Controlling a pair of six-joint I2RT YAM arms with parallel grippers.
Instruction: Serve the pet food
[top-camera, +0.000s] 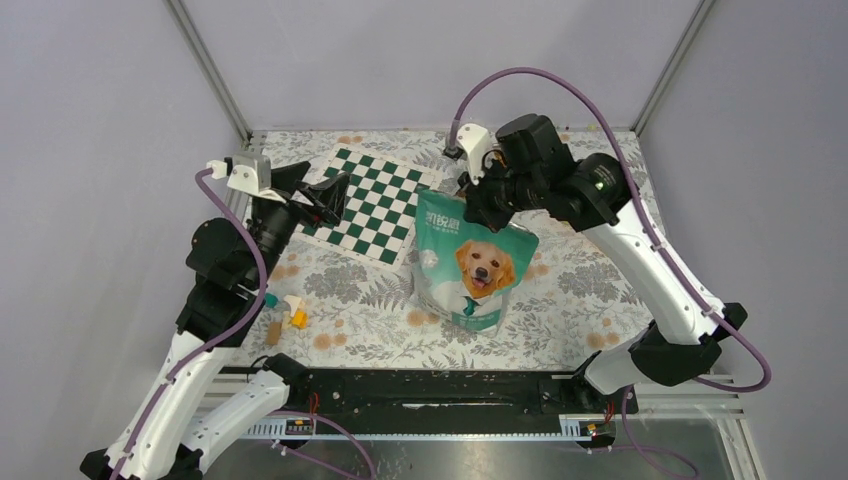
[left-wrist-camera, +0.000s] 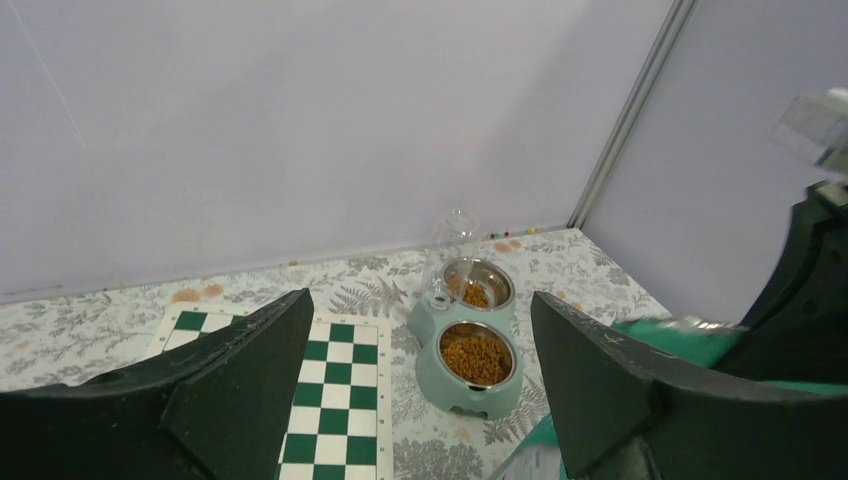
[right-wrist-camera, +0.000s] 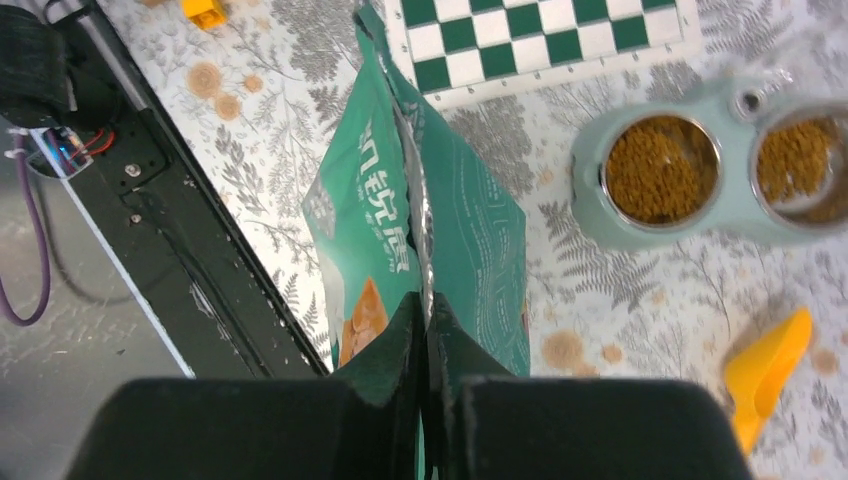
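The pet food is brown kibble (left-wrist-camera: 475, 355) filling the near steel bowl of a teal double feeder (left-wrist-camera: 470, 392), with more kibble (left-wrist-camera: 476, 294) in the far bowl. From the right wrist view both bowls hold kibble (right-wrist-camera: 660, 170). A teal-green bag (top-camera: 470, 265) with a dog picture stands upright mid-table. My right gripper (top-camera: 478, 205) is shut on the bag's sealed top edge (right-wrist-camera: 425, 250), its fingers (right-wrist-camera: 425, 312) pinched together. My left gripper (top-camera: 335, 195) hovers open over the chessboard, nothing between its fingers (left-wrist-camera: 420, 296). In the top view the feeder is hidden behind the right arm.
A green-and-white chessboard (top-camera: 375, 205) lies at the back left. An orange scoop (right-wrist-camera: 765, 375) rests on the cloth beside the feeder. A clear bottle (left-wrist-camera: 450, 245) stands on the feeder. Small yellow and white pieces (top-camera: 293, 315) lie near the left arm. A black rail (top-camera: 430, 385) runs along the near edge.
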